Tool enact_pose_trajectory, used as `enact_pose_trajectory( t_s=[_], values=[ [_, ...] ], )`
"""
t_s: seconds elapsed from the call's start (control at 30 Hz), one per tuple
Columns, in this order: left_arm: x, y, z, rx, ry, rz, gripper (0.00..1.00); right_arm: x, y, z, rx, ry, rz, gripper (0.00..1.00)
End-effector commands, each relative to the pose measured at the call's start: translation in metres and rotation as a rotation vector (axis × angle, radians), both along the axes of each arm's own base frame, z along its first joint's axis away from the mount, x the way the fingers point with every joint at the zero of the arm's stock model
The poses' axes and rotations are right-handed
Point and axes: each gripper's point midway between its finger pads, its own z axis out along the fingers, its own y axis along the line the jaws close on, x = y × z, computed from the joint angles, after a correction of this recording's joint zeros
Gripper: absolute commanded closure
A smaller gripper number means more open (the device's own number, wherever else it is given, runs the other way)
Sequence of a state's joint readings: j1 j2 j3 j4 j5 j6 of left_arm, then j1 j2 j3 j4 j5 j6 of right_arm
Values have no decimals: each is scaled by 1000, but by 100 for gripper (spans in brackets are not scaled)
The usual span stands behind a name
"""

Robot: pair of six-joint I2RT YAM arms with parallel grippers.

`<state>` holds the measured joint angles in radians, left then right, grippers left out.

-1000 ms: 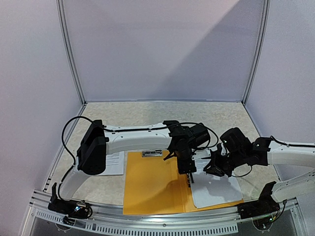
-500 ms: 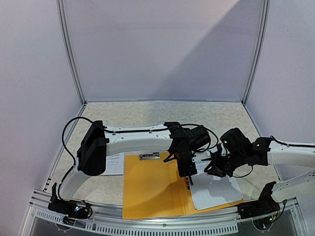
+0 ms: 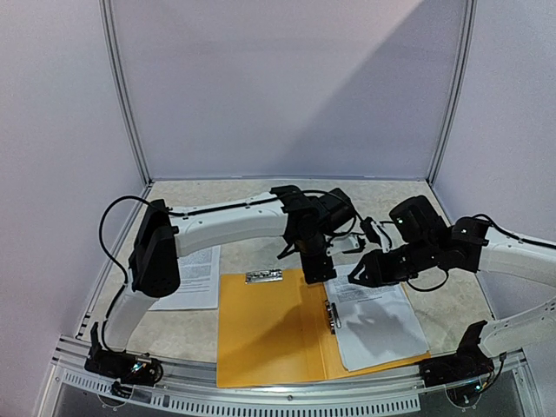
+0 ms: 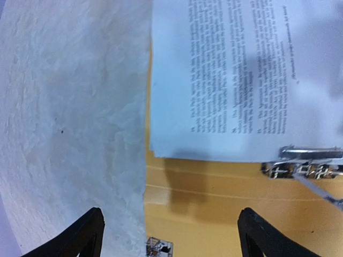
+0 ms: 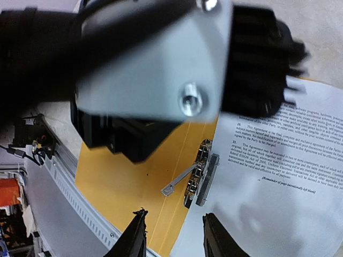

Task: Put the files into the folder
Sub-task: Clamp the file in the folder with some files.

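Note:
The folder (image 3: 261, 334) lies open on the table, orange-yellow, with a metal clip (image 3: 265, 276) at its far edge. One printed sheet of the files (image 3: 378, 326) lies on its right half, its left edge at a second metal clip (image 3: 332, 314). Another sheet (image 3: 193, 276) rests on the table to the left. My left gripper (image 3: 318, 268) hangs open above the folder's far spine; below it I see the folder (image 4: 214, 203) and the sheet (image 4: 241, 80). My right gripper (image 5: 174, 238) is open and empty above the clip (image 5: 201, 171), whose lever (image 5: 177, 184) sticks out sideways.
The left arm's wrist (image 5: 150, 64) fills the top of the right wrist view, close to my right gripper (image 3: 359, 276). A metal rail (image 3: 261, 393) runs along the near edge. Enclosure walls (image 3: 287, 87) stand behind and to both sides.
Both grippers have risen and drawn back toward the far side, away from the clip. The right gripper's jaws have opened. The sheet stays on the folder's right half.

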<state>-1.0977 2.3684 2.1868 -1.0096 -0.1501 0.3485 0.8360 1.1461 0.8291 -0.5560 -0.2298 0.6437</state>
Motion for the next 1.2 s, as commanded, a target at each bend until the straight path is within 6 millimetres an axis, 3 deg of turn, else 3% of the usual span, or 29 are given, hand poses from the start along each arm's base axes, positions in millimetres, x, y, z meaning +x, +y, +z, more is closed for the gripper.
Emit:
enact_pose_trajectory(
  t_s=[0.0,0.13,0.3,0.53,0.7,0.8,1.07,1.17],
  values=[
    [19,45,14,37,19,40,11,-9,5,-12,-106,-40,134,63],
    [12,83,-8,157,32,-13,11,-29,-2,-41,-170,183,7,66],
    [18,107,-40,265,91,-20,4,-53,-16,-74,-202,301,-117,67],
    [33,120,-68,265,169,25,6,-51,-23,-70,-201,289,-169,66],
    [48,139,-74,279,198,86,8,-49,-20,-69,-200,279,-149,66],
    [44,148,-78,282,240,89,9,-51,-17,-73,-206,291,-135,66],
    [22,165,-96,299,385,115,35,-49,-14,-77,-243,293,-100,65],
    [26,170,-101,318,371,120,42,-48,-12,-77,-251,288,-90,66]
  ],
)
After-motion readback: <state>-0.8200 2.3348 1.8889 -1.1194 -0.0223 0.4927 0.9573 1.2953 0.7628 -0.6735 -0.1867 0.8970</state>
